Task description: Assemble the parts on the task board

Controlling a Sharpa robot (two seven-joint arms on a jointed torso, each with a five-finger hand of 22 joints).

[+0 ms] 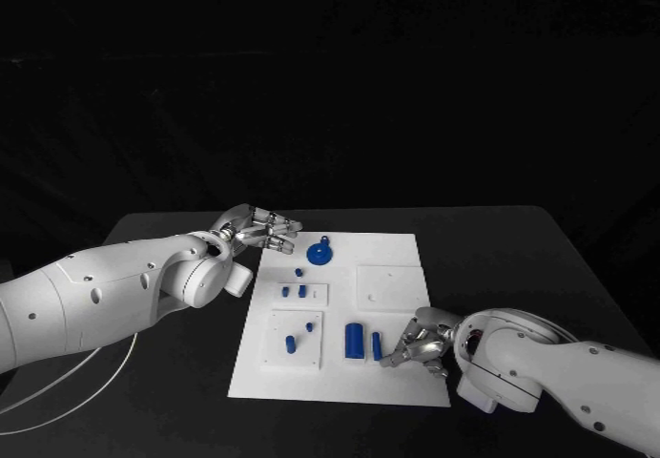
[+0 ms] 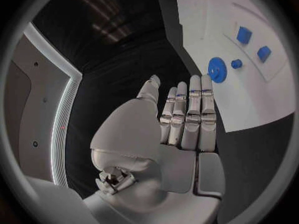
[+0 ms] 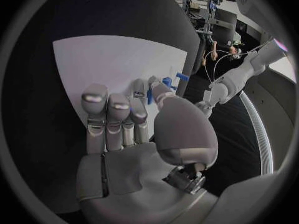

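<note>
Tabletop (image 1: 179, 382) of black colour carries the white task board (image 1: 392, 386) in its middle. The left arm (image 1: 96, 296) comes to the far left corner of the board, and the right arm (image 1: 564, 367) lies near the board's front right corner. The left hand (image 1: 261, 229) is beside the board's far edge, with the fingers (image 2: 194, 109) straight and close together, and it holds nothing. The right hand (image 1: 417, 345) rests over the board near its front right part; its fingers (image 3: 118, 112) are curled above the white surface and it grips nothing that I can see. On the board lie the blue parts: a round disc (image 1: 319, 253) near the left hand, a cylinder (image 1: 355, 341) and a thin peg (image 1: 377, 345) just beside the right hand, and several small pieces (image 1: 293, 291) between them.
</note>
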